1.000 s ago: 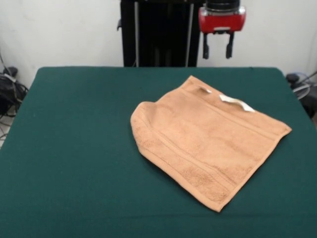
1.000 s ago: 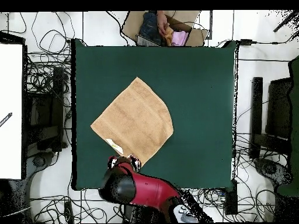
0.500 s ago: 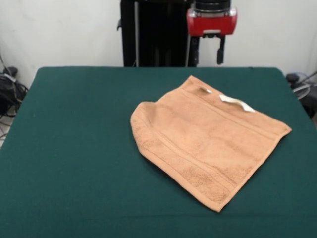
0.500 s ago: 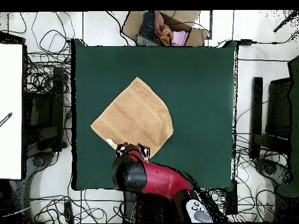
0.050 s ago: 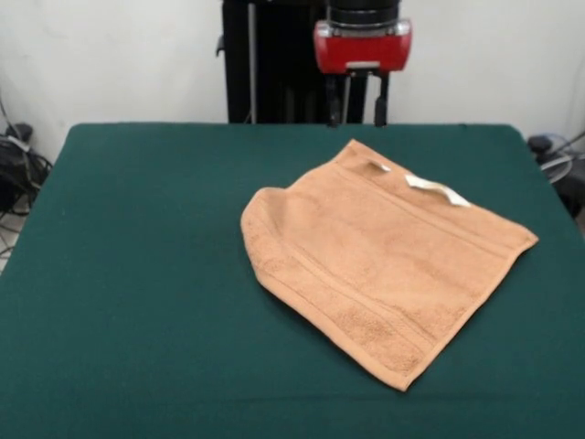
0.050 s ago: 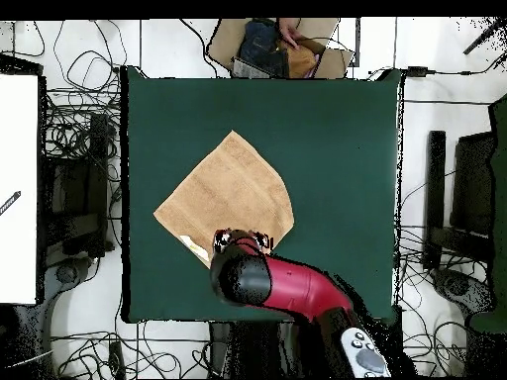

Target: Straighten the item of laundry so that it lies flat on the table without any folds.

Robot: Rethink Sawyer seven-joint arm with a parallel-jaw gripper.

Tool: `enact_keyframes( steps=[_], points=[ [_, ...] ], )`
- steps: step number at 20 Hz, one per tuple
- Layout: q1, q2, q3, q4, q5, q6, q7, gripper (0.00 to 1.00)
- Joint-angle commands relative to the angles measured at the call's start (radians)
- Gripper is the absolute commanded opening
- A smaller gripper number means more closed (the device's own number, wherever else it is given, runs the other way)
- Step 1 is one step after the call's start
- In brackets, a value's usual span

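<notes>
The item of laundry (image 5: 384,267) — a peach-orange terry towel — lies on the table (image 5: 137,274), right of centre in the front view, turned like a diamond against the table's edges. Its nearest corner points toward the front edge of the green top; from there one straight hem runs up to a sharp corner at the right. The left side has no corner: it ends in a rounded, slightly raised bulge where the cloth looks turned under, so the towel is not fully flat. Woven border bands run across it, one close to the near-left edge and another close to the far-right edge. At that far edge a small white label (image 5: 437,189) sticks out, with a small loop (image 5: 377,165) just beside it.

From above, the towel (image 6: 223,201) lies left of the table's middle, nearer the left edge than the right.

Over the towel near its far corner the gripper (image 5: 358,99) hangs in the air above the far part of the table, clear of the cloth, its two dark fingers (image 5: 379,99) spread apart with nothing between them. The overhead view puts the red and black arm (image 6: 287,287) over the towel's edge by the label.

Past the opposite table edge, a cardboard box (image 6: 282,49) holds bundled clothes — a person's hand (image 6: 288,33) reaches into it.
</notes>
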Motion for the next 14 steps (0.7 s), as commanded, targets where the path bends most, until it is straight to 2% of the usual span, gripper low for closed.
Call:
enact_keyframes(
  steps=[1, 7, 14],
  points=[
    [-0.06, 0.067, 0.089, -0.126, -0.091, 0.1, -0.032, 1.0],
    [-0.11, 0.102, 0.122, -0.167, -0.133, 0.135, -0.044, 1.0],
    [-0.125, 0.139, 0.142, -0.207, -0.162, 0.149, -0.028, 1.0]
  ],
)
